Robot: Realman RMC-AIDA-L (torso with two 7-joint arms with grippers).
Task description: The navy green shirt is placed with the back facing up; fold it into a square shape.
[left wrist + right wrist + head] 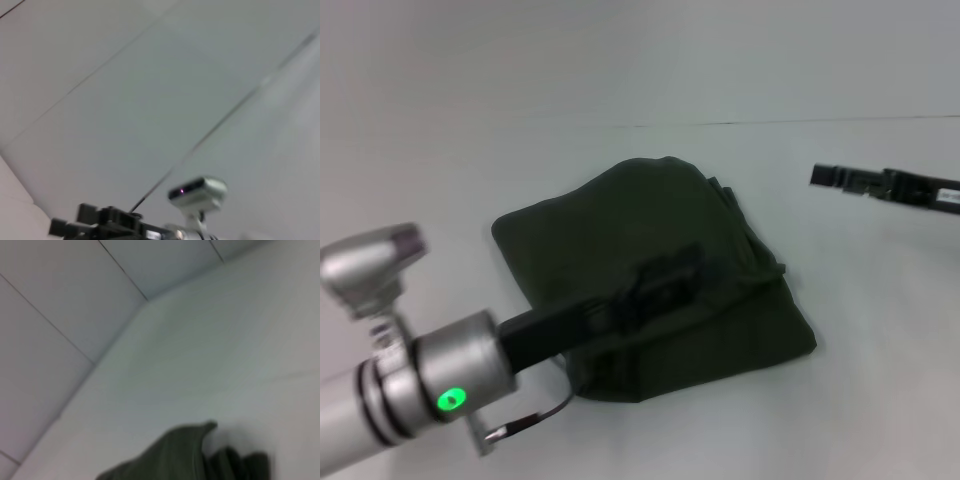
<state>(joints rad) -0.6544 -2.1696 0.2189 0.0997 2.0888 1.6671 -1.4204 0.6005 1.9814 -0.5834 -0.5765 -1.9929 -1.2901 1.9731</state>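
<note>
The navy green shirt [650, 260] lies folded into a rough, thick square in the middle of the white table. Its edges are layered and rumpled on the right side. My left gripper [665, 280] is over the shirt's middle, black against the dark fabric. My right gripper [828, 177] hangs above the bare table to the right of the shirt, apart from it. It also shows in the left wrist view [75, 225]. An edge of the shirt shows in the right wrist view [185, 455].
The white table [880, 380] spreads around the shirt on all sides. A thin seam line [770, 122] runs across behind the shirt. My left arm's silver wrist with a green light [450, 398] fills the near left.
</note>
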